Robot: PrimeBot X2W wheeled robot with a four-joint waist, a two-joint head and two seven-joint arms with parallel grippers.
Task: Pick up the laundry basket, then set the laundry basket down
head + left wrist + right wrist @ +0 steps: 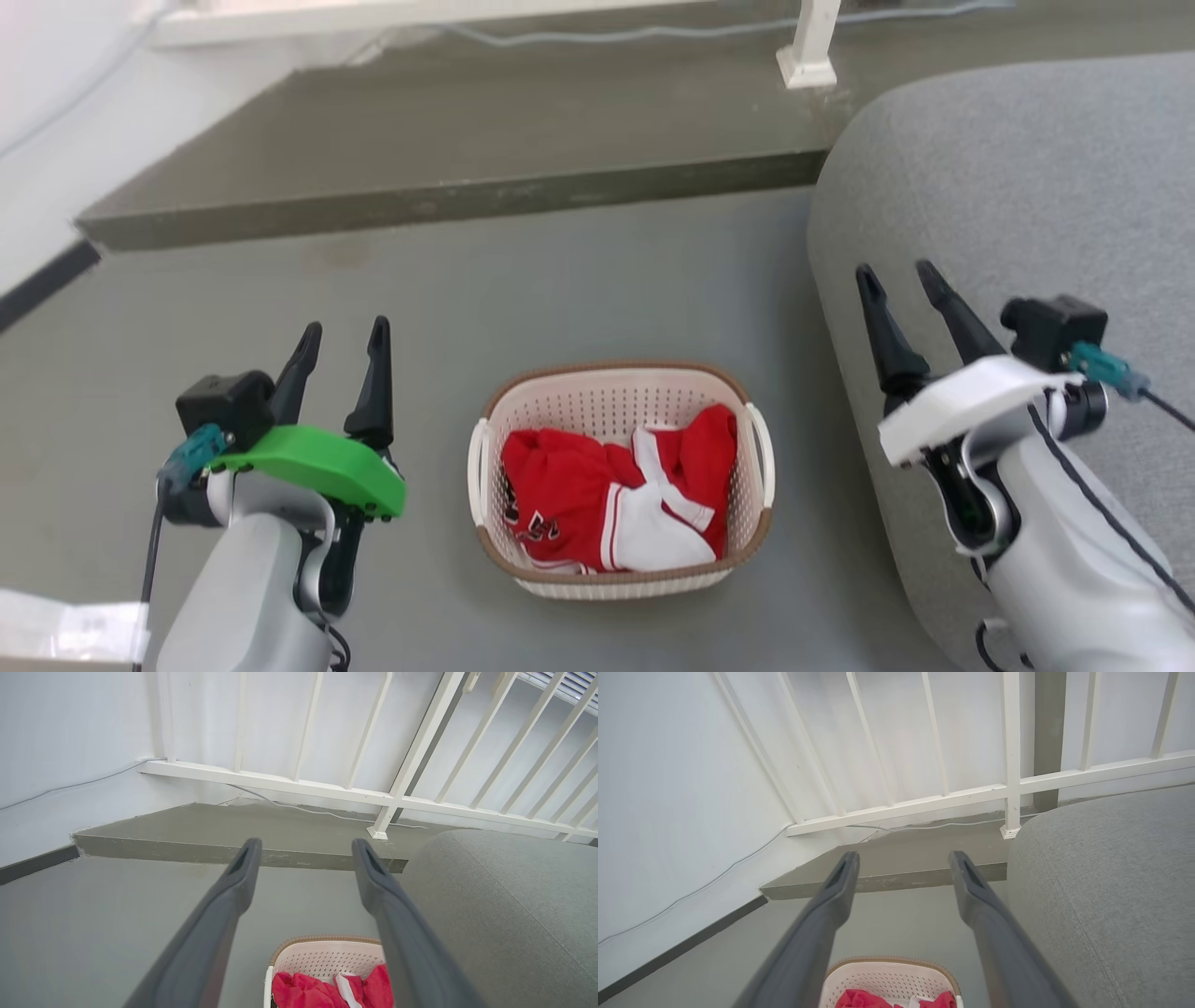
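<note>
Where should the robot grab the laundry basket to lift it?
Probably by its white side handles: left hand on the left handle, right hand on the right handle, each from its own side. The laundry basket sits upright between them, handles sticking outward.

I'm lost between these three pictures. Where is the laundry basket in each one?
Head view: laundry basket lower centre, on the floor.
Left wrist view: basket at the bottom edge, slightly right of centre, cut off.
Right wrist view: basket at the bottom edge, centre, cut off.
Shared landmark: white railing post, beyond the basket.
</note>
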